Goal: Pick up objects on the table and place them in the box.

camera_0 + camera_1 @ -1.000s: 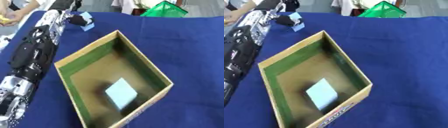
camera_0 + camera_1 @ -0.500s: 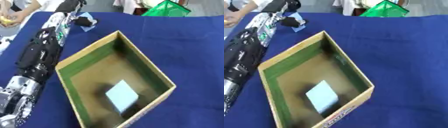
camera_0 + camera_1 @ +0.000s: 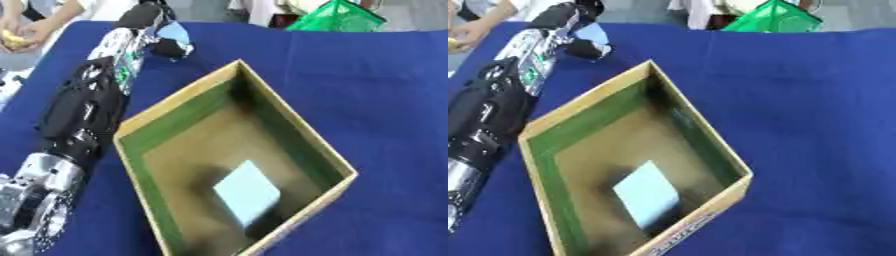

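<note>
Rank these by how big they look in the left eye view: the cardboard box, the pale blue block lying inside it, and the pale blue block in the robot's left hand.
1. The cardboard box, by far the largest.
2. The block inside the box.
3. The block in the left hand, smallest; it is farther from the camera and partly hidden by the left hand, so its true size may match.

Both views come from the robot's head and look steeply down at the blue table (image 3: 385,90), quite near to it. They share almost the whole scene: the open cardboard box (image 3: 302,132) in the middle and the left arm (image 3: 83,117) along the left edge. In the right eye view everything sits further left.
</note>
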Controlling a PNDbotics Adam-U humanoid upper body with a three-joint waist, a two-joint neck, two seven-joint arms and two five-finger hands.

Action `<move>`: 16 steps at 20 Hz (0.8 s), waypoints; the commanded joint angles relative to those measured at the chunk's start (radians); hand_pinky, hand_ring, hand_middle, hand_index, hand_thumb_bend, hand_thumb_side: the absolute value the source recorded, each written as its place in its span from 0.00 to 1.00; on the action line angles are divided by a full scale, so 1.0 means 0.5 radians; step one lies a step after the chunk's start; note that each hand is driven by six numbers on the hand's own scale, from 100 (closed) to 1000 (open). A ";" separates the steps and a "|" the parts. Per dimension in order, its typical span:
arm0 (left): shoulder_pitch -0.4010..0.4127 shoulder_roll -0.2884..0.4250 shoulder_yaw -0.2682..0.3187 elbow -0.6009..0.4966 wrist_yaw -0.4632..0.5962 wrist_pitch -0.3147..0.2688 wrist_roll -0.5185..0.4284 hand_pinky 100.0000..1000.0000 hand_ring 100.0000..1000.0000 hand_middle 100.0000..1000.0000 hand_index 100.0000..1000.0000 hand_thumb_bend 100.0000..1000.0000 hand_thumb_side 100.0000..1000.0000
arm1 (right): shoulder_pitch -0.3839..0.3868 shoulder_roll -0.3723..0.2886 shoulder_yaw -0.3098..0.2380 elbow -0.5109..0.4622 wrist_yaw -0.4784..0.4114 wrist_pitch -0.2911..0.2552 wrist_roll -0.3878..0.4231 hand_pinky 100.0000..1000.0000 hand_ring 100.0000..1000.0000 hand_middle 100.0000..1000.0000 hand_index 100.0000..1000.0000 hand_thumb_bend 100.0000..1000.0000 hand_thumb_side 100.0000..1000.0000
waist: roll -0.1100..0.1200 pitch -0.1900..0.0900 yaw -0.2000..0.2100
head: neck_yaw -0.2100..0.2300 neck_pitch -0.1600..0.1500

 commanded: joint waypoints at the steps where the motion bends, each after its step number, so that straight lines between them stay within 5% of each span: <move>1: -0.022 0.056 0.011 -0.013 0.031 0.011 0.003 0.54 0.69 0.59 0.77 0.35 0.45 | -0.037 -0.059 -0.012 -0.013 -0.015 -0.006 0.007 0.77 0.83 0.51 0.81 0.33 1.00 | 0.000 -0.048 -0.004 | 0.009 -0.038; 8: 0.001 0.057 0.009 -0.004 0.059 0.027 0.023 0.41 0.56 0.48 0.67 0.34 0.40 | -0.044 -0.061 -0.017 -0.005 -0.018 -0.011 0.006 0.77 0.83 0.51 0.81 0.33 1.00 | -0.007 -0.044 -0.006 | 0.017 -0.045; 16: -0.008 0.061 -0.004 -0.021 0.066 -0.002 0.061 0.42 0.57 0.49 0.69 0.25 0.33 | -0.032 -0.060 -0.019 0.003 -0.013 -0.018 0.008 0.77 0.83 0.51 0.81 0.33 1.00 | -0.013 -0.071 0.016 | -0.009 -0.010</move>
